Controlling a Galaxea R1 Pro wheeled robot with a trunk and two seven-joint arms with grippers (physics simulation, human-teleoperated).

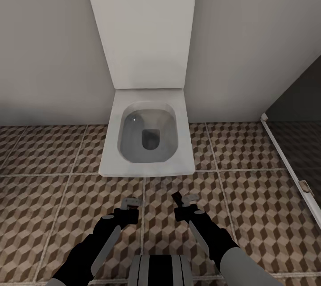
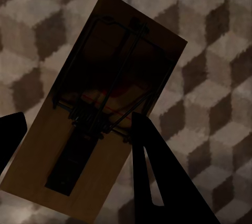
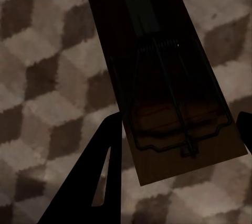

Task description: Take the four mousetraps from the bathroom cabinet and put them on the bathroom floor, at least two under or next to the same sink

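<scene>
While the robot faces a plain pale wall [image 1: 49, 45], the bathroom floor [image 1: 249, 214] spreads across the lower part of the head view, its cube-patterned tiles split by pale grout lines. Against the wall sits a white toilet [image 1: 147, 170], lid up, bowl open. To the right there's a dark glass panel [image 1: 296, 143] with a white frame. Low in that view the 2 black arms reach forward over the tiles. The left gripper [image 1: 129, 205] is clamped on a mousetrap [image 2: 105, 114], the tan board pinched between its dark fingers [image 2: 157, 171] above the floor. The right gripper [image 1: 185, 201] likewise grips a second mousetrap [image 3: 168, 72], wire parts up, a finger [image 3: 100, 171] at its edge.
</scene>
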